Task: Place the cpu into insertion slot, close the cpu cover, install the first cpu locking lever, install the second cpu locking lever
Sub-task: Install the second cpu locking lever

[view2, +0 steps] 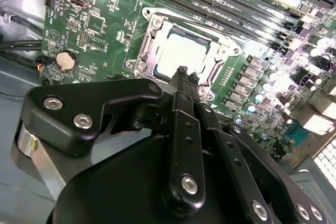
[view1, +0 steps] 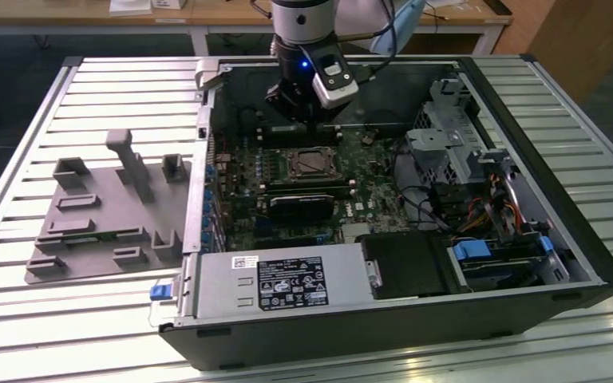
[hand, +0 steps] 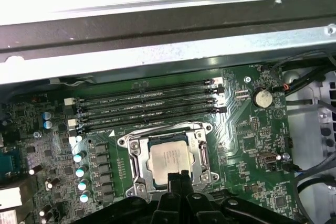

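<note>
An open black computer case lies on its side on a slatted metal table, with the green circuit board facing up inside it. The chip, a small flat square with a dull silver-grey metal top, sits flat in the socket near the middle of the board; in the exterior view it lies just below the arm's head. Its edges run square with the socket's sides, so it has no long axis to speak of. The cover, a thin shiny metal frame with a cut-out middle, lies down around the chip and borders it on all sides. Whether the thin wire levers at the socket's sides are latched cannot be made out.

The gripper is matte black, built of jointed bars held with bright screw heads. Its two slim fingertips are pressed together, clenched on nothing, and they hover right over the edge of the chip; whether they touch it cannot be told.

Four long narrow black memory slots run side by side along one side of the socket. A round silver coin battery sits on the board well apart from it. On the table at the exterior view's left lies a grey plastic tray with blocky upright pegs.
</note>
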